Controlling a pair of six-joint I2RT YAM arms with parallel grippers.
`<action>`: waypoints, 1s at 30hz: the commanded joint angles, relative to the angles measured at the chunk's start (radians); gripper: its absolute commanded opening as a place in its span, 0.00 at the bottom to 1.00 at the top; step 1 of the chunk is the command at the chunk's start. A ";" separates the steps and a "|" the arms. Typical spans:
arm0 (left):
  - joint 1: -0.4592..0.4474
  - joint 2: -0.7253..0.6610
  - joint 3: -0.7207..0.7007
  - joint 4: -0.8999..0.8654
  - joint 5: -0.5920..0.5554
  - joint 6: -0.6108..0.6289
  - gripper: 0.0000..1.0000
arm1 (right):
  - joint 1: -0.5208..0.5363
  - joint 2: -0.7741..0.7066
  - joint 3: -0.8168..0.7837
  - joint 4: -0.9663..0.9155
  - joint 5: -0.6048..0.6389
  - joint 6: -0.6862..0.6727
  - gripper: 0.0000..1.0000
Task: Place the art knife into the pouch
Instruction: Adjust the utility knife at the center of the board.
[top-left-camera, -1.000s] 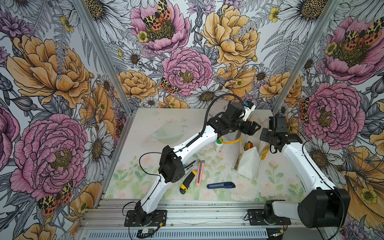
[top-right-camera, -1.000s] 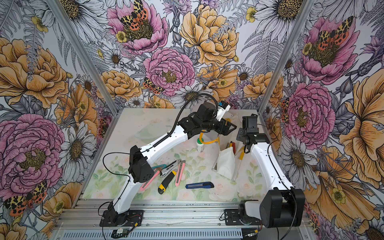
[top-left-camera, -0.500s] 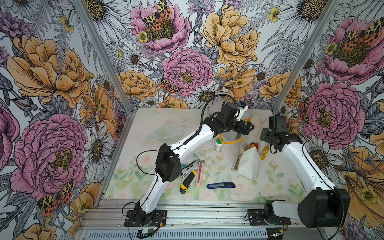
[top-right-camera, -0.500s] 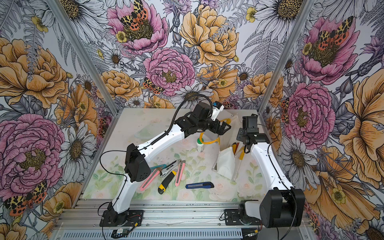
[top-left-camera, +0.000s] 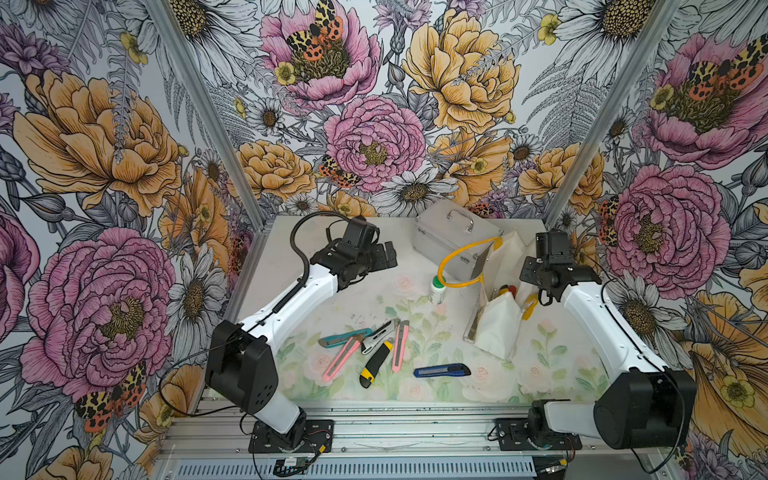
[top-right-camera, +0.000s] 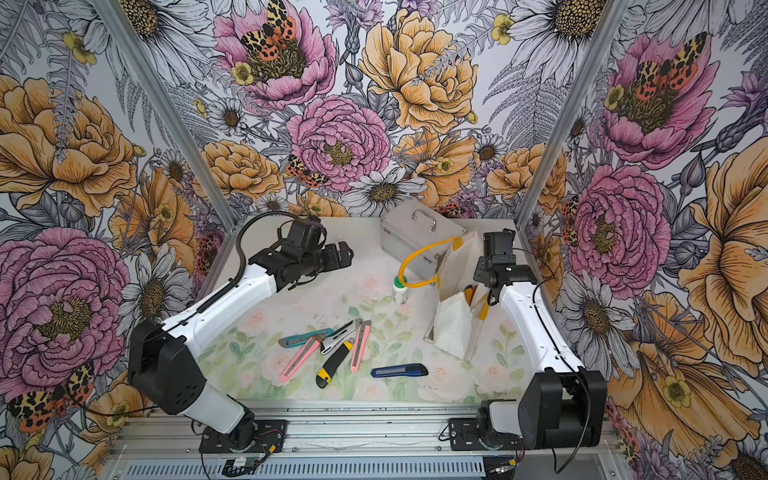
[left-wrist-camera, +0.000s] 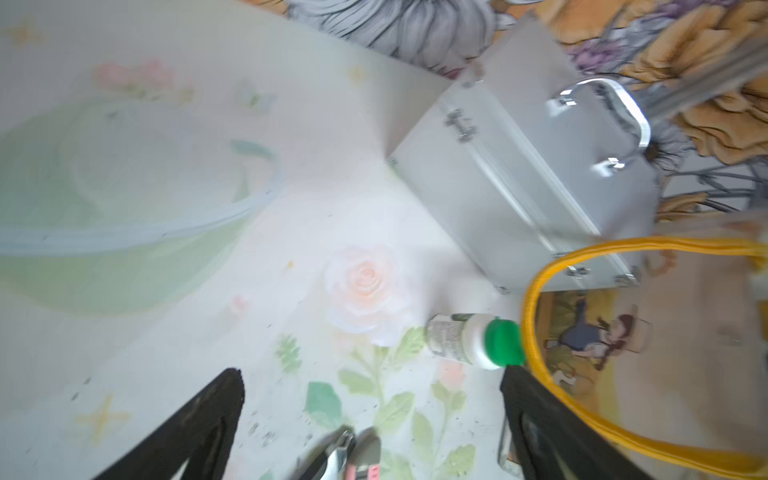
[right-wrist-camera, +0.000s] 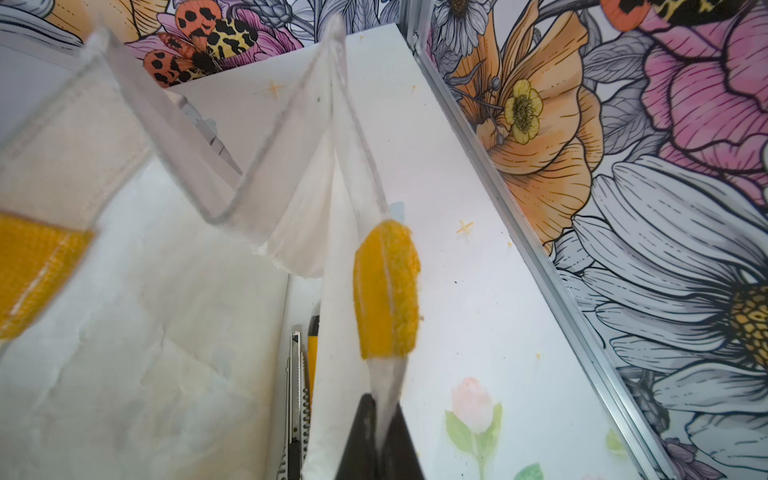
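Floral mat (top-left-camera: 440, 332) shows six art knives (top-left-camera: 377, 361) loose near centre, left gripper (top-left-camera: 387, 256) spread empty beyond them, right gripper (right-wrist-camera: 376, 405) pinching the pouch (top-left-camera: 500, 320) open at right, at least one bagged knife (right-wrist-camera: 296, 395) inside

Right of bottle (top-left-camera: 437, 286), pouch (top-left-camera: 500, 320); before it, knives (top-left-camera: 399, 347).

No text, brand or number can be read anywhere. The green-capped white bottle (left-wrist-camera: 469, 340) carries a grey printed label. Its print is too blurred in the left wrist view and too small in both top views. The pouch (left-wrist-camera: 685, 353), at the bottle's 3 o'clock in both top views, bears a cartoon picture without legible lettering.
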 joint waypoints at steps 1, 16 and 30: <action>0.034 -0.066 -0.173 -0.086 -0.003 -0.241 0.96 | -0.005 0.029 0.037 0.012 0.024 0.023 0.00; 0.128 -0.320 -0.562 -0.089 -0.001 -0.652 0.97 | -0.005 0.022 0.023 0.018 0.041 0.043 0.00; 0.160 -0.158 -0.553 -0.042 0.038 -0.640 0.97 | -0.005 0.010 0.011 0.019 0.056 0.042 0.00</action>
